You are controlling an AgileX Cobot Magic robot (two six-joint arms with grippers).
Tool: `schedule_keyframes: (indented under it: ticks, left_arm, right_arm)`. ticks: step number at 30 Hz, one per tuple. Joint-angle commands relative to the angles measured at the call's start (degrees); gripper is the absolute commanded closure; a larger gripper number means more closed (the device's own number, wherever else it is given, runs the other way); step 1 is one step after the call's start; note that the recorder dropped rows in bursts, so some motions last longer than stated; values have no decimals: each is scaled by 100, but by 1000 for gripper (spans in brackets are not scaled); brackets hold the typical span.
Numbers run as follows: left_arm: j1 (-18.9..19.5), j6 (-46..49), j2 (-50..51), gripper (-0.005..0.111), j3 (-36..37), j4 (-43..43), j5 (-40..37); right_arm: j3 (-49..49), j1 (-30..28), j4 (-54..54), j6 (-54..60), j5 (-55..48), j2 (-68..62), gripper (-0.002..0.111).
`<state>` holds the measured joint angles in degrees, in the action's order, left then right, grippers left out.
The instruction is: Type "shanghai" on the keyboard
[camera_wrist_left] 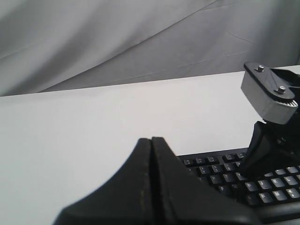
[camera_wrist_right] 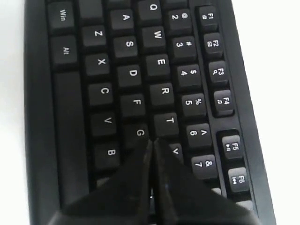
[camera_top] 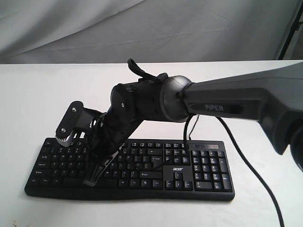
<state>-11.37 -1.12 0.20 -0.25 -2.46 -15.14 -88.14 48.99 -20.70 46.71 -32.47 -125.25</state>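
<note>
The black keyboard (camera_top: 199, 170) with a white acer logo lies on the white table, nearer its front. My right arm reaches across from the right, and its gripper (camera_top: 90, 181) slants down over the keyboard's left half. In the right wrist view this gripper (camera_wrist_right: 152, 142) is shut, with its tip by the G key (camera_wrist_right: 139, 133), over the letter keys (camera_wrist_right: 132, 72). Whether it touches a key I cannot tell. My left gripper (camera_wrist_left: 151, 139) is shut and empty, off the left end of the keyboard (camera_wrist_left: 220, 176). It is outside the exterior view.
The keyboard's thin black cable (camera_top: 251, 165) runs from its back edge over the table to the front right. A grey cloth backdrop (camera_top: 142, 28) hangs behind the table (camera_top: 38, 94). The right arm's grey wrist block (camera_wrist_left: 269, 93) stands above the keys.
</note>
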Motion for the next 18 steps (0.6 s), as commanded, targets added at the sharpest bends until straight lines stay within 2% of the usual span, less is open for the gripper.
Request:
schedule_keyframes:
  ticks: [1, 18]
  left_arm:
    - [-23, -16, -20, 107, 25, -4, 27]
    - [-23, -16, -20, 107, 25, -4, 27]
  right_arm:
    - [28, -53, -42, 15, 100, 77, 108]
    - [28, -111, -277, 209, 128, -83, 108]
